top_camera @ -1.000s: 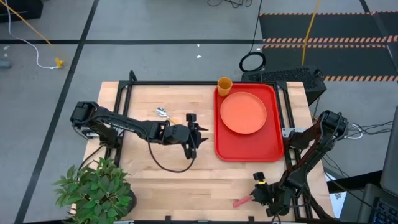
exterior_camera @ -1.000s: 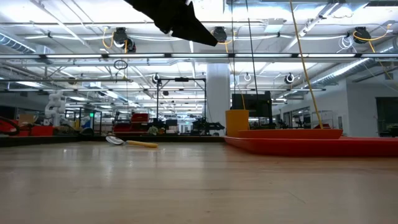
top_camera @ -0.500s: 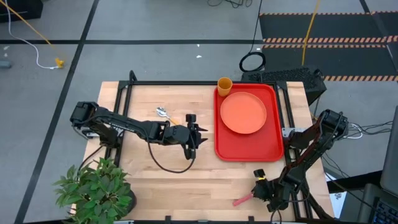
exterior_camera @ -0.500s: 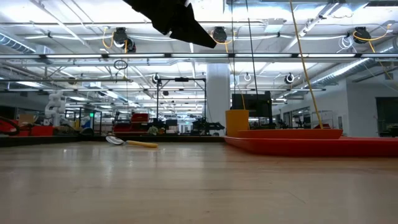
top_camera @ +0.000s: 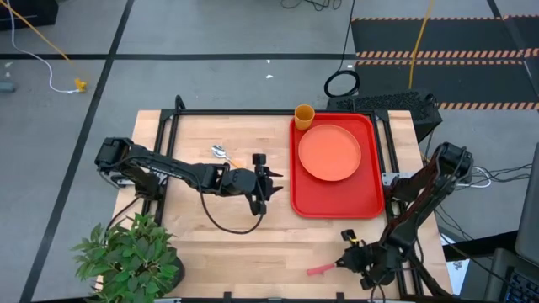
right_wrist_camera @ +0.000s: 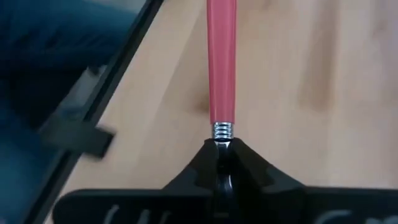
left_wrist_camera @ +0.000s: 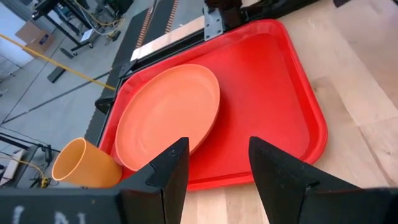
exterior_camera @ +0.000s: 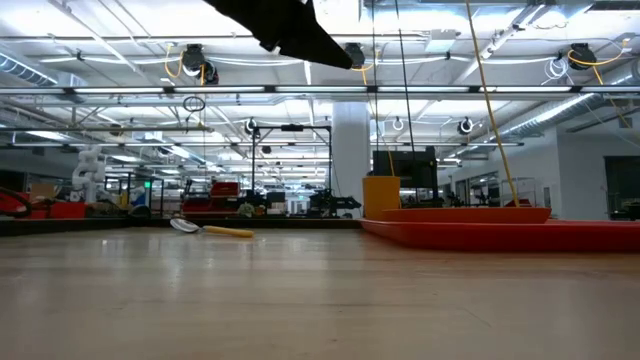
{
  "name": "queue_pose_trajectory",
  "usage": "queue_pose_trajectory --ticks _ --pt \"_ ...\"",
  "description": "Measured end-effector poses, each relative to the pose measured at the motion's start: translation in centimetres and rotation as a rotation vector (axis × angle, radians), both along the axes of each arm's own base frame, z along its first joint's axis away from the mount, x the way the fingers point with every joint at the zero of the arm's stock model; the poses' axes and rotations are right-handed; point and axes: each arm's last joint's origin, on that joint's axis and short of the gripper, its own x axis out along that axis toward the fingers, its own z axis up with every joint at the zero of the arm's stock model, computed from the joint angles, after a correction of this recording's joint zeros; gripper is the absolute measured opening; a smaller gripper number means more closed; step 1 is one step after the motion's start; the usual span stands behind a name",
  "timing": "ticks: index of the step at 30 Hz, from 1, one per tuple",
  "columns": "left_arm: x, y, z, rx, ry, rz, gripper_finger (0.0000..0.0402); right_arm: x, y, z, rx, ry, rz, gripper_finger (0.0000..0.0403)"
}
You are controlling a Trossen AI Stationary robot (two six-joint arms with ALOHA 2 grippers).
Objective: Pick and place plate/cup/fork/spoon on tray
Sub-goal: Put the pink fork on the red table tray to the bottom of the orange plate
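Observation:
The red tray (top_camera: pixel 334 198) lies at the table's right, with the salmon plate (top_camera: pixel 328 151) on its far half. The orange cup (top_camera: pixel 304 115) stands at the tray's far left corner. The spoon (top_camera: pixel 221 153) lies on the table left of the tray, and it also shows in the low view (exterior_camera: pixel 205 229). My left gripper (top_camera: pixel 271 181) hovers open just left of the tray, and its wrist view (left_wrist_camera: pixel 217 174) looks over the tray's near rim. My right gripper (top_camera: pixel 344 263) is near the table's front edge, shut on the fork (top_camera: pixel 320 269). My right gripper pinches the fork between its two shut fingers at the metal neck (right_wrist_camera: pixel 222 131), just beyond the handle. The tines are hidden by the fingers. The pink-red handle (right_wrist_camera: pixel 222 62) sticks straight out ahead of the fingers, toward the table's left. Whether it is clear of the table I cannot tell.
A potted plant (top_camera: pixel 130 252) stands at the table's near left corner. A black frame (top_camera: pixel 168 126) edges the table. Bare wood (top_camera: pixel 253 244) lies between the left arm and the front edge.
My right gripper has gone a little toward the table's left edge with the fork, and the handle end now lies farther left.

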Motion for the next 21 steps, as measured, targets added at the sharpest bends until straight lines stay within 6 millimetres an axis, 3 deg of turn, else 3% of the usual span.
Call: queue_pose_trajectory --ticks 4,12,21 --pt "0.1 0.0 0.2 -0.004 -0.025 0.000 0.0170 0.4 -0.7 2.7 -0.053 -0.183 -0.065 0.0006" --pt "0.5 -0.1 1.2 -0.016 -0.130 -0.017 0.0170 0.8 -4.0 8.9 -0.159 -0.596 -0.405 0.0009" --pt "0.8 -1.0 2.5 -0.102 -0.278 -0.109 0.0171 2.7 -6.0 13.2 -0.248 -0.798 -0.558 0.0010"
